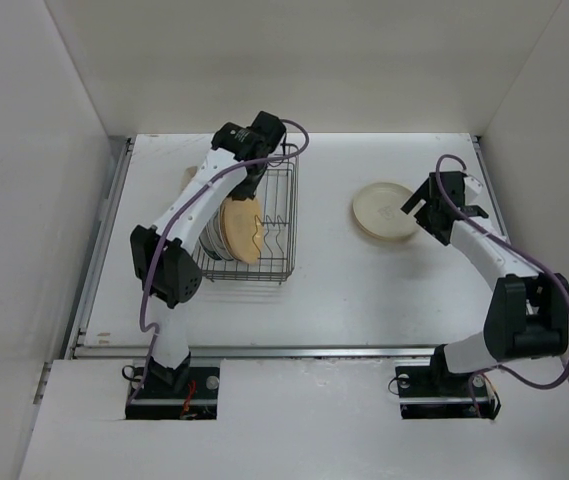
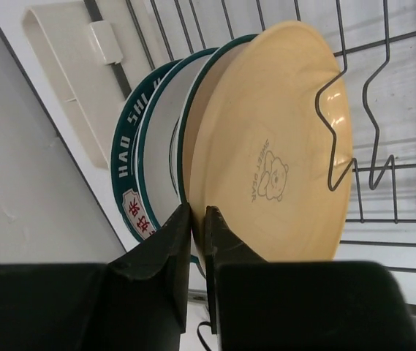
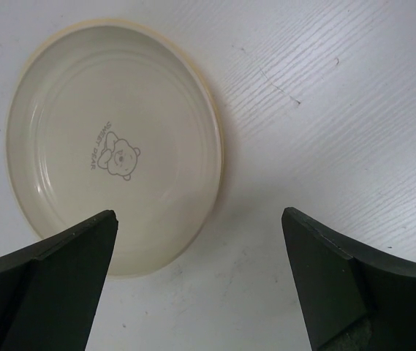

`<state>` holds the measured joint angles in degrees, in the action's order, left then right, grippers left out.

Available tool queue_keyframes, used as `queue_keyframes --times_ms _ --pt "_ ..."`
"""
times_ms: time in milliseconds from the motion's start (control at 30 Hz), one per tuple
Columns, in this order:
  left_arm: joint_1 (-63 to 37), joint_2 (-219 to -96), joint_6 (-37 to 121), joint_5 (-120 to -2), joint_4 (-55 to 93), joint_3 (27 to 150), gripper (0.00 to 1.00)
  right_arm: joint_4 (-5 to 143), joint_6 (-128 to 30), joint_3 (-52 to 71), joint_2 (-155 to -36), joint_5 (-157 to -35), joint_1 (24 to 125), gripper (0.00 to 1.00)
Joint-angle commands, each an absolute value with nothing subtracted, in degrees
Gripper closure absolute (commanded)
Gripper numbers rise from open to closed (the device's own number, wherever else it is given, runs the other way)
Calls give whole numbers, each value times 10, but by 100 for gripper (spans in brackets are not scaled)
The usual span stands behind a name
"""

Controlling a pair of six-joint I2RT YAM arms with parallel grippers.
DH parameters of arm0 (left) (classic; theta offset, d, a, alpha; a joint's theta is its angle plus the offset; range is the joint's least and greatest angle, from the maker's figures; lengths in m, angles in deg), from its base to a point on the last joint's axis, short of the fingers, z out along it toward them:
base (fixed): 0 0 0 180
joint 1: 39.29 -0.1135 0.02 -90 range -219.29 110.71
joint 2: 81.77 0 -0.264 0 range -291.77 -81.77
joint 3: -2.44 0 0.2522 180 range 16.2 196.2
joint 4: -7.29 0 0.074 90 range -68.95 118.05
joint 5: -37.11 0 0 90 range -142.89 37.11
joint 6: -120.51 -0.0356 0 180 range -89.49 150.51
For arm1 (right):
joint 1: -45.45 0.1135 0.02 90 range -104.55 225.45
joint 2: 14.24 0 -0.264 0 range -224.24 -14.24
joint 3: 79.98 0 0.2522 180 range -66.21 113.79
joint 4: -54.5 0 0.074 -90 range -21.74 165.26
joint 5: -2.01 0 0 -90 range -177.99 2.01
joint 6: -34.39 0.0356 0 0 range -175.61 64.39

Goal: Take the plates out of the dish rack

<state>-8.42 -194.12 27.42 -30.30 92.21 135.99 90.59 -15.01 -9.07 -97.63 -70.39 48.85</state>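
The dark wire dish rack (image 1: 286, 205) stands at the back left and holds upright plates. A tan-orange plate (image 1: 241, 232) with a bear motif leans in front of white plates with green rims (image 1: 212, 243). In the left wrist view the tan-orange plate (image 2: 281, 146) fills the middle, with the green-rimmed plates (image 2: 138, 153) behind it. My left gripper (image 2: 199, 219) is shut on the top rim of the tan-orange plate; in the top view it (image 1: 251, 160) reaches down into the rack. A cream plate (image 1: 384, 210) lies flat on the table. My right gripper (image 1: 426, 210) hovers open and empty beside its edge (image 3: 200, 219).
The rack's wire prongs (image 2: 383, 110) stand to the right of the tan-orange plate. A cream plastic attachment (image 2: 69, 66) hangs on the rack's side. White walls close in the table on the left, back and right. The cream plate (image 3: 112, 146) lies left of my right fingers.
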Motion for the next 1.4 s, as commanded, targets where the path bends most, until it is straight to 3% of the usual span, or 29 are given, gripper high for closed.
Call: queue_keyframes --times_ms 0,467,600,733,967,1133,1367 --pt "-80 -1916 271 -301 944 1403 100 894 -163 -93 -953 -694 488 0" --pt "-42 -1840 225 -187 810 1456 100 850 -271 -71 -865 -760 518 0" --pt "-30 -1833 219 -163 775 1456 100 803 -319 -71 -837 -867 548 0" --pt "-30 -1811 246 -256 755 1451 100 706 -361 -109 -802 -1096 563 1" --pt "-64 -1823 291 -483 804 1433 100 537 -219 -135 -812 -1265 570 3" --pt "-64 -1823 305 -547 804 1414 100 545 -219 -123 -877 -1265 586 6" --pt "-64 -1823 310 -574 804 1409 100 527 -213 -123 -915 -1274 634 25"
